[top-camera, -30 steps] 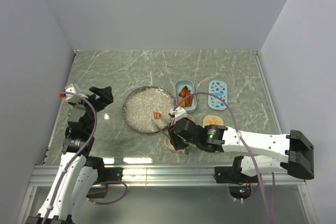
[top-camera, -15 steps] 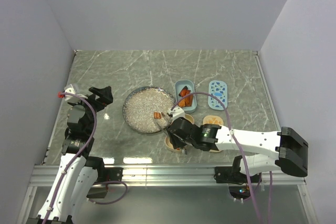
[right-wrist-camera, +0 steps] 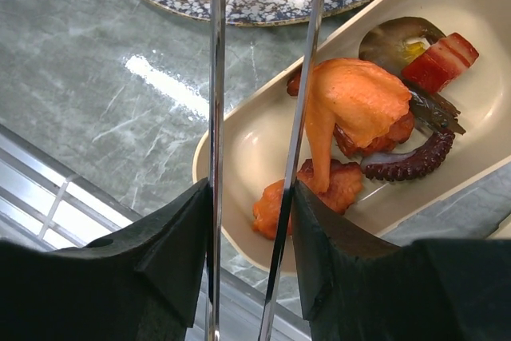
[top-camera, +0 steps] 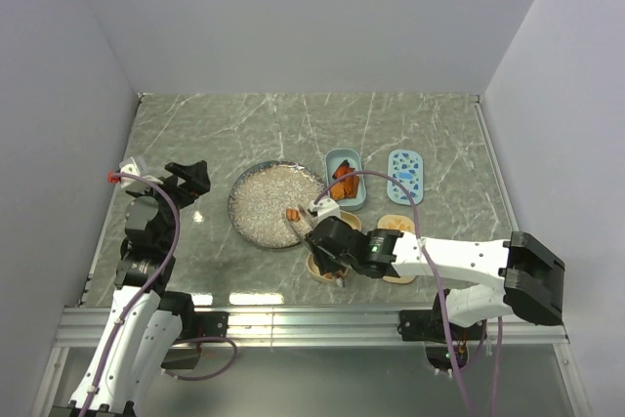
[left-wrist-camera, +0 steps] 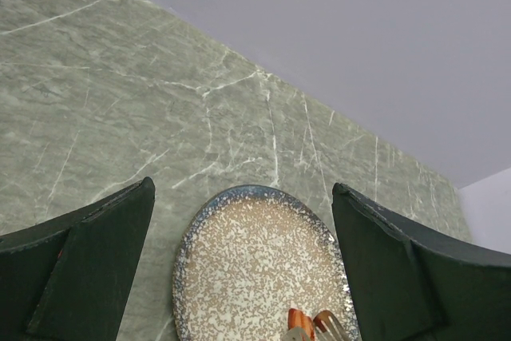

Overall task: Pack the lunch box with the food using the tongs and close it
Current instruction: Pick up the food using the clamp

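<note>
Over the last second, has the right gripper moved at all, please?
Yes: the right gripper slid slightly left, away from the blue tub, toward the speckled plate.

the table (top-camera: 439, 134) is grey-green marble veined in white. between the left pincer's (left-wrist-camera: 242, 221) dark green-black fingers (left-wrist-camera: 80, 277) shows a plate (left-wrist-camera: 239, 245), cream-speckled with a dark blue rim. the tongs (right-wrist-camera: 215, 77) in the right pincer (right-wrist-camera: 251, 221) are bare silver. just beyond its black fingers (right-wrist-camera: 168, 253), a beige tub (right-wrist-camera: 239, 129) has food (right-wrist-camera: 359, 97) in orange, a red-and-pink striped piece (right-wrist-camera: 439, 61) and a dark purple tentacle (right-wrist-camera: 407, 164). farther off are a pale blue tub (top-camera: 344, 153) with orange bits and a pale blue lid (top-camera: 404, 177) with darker blue blotches.
</note>
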Action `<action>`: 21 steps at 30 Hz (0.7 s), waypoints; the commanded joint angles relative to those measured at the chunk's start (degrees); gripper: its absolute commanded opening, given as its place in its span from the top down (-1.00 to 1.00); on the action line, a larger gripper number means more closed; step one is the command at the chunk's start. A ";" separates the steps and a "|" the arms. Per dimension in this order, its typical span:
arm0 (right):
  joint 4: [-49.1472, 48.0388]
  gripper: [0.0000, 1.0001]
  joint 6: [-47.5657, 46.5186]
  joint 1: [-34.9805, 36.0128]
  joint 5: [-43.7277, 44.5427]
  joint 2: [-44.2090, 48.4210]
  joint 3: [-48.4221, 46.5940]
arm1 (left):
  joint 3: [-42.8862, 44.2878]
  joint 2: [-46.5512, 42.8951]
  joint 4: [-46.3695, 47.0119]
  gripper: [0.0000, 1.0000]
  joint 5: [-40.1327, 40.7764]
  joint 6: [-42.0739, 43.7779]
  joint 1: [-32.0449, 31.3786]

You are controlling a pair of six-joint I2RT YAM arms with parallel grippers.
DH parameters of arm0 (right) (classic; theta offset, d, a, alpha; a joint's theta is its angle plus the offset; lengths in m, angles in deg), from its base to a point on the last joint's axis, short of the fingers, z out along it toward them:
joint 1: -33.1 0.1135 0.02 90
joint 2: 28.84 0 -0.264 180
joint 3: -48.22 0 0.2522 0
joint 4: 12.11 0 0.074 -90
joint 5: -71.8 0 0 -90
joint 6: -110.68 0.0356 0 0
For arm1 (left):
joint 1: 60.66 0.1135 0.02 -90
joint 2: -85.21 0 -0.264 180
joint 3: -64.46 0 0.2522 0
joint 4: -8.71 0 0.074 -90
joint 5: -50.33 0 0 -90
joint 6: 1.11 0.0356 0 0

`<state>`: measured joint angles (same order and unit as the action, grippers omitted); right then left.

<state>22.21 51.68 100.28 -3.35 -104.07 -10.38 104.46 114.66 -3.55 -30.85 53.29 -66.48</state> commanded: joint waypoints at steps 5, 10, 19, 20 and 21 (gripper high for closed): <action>-0.96 0.10 0.11 -0.56 0.35 0.07 -2.97 | -0.40 -0.80 2.46 -0.99 -1.00 0.70 -0.15; 0.01 0.29 -0.15 -0.56 0.97 1.04 -3.76 | -0.57 -0.97 2.46 -0.99 -0.91 0.53 -0.24; 3.34 0.32 -1.65 -0.56 5.89 5.78 -6.57 | -0.58 -0.98 2.54 -0.99 -0.82 0.70 -0.15; 3.78 0.32 -1.74 -0.47 6.15 6.74 -6.84 | -0.58 -0.98 2.55 -0.99 -0.73 0.61 -0.15; 4.92 0.33 -1.48 -0.47 6.42 7.36 -6.93 | -0.58 -0.89 2.63 -0.99 -0.73 0.70 -0.15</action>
<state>25.56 50.70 100.02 -0.40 -100.13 -14.07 104.02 114.18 -3.53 -30.85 53.29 -66.48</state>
